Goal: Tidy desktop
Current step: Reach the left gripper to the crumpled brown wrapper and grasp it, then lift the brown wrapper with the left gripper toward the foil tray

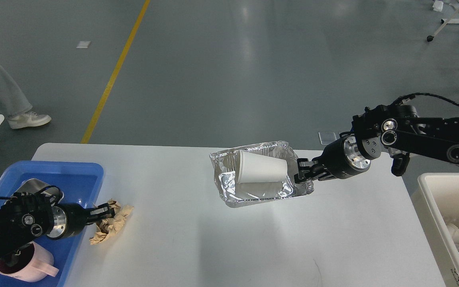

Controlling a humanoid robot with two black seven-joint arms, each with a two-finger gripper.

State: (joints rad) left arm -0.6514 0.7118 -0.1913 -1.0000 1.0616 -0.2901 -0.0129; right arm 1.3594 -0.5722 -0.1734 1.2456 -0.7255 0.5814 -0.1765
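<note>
- Head view: the desktop [197, 247] filled the lower frame.
- The right gripper [303, 173] pinched a foil tray [253, 191] at centre, a paper cup [261, 172] on its side inside.
- Lower left, the left gripper [104, 211] touched crumpled brown paper [116, 221] (finger state unclear).
- The blue tray [74, 179] held a pink mug [26, 265].
</note>
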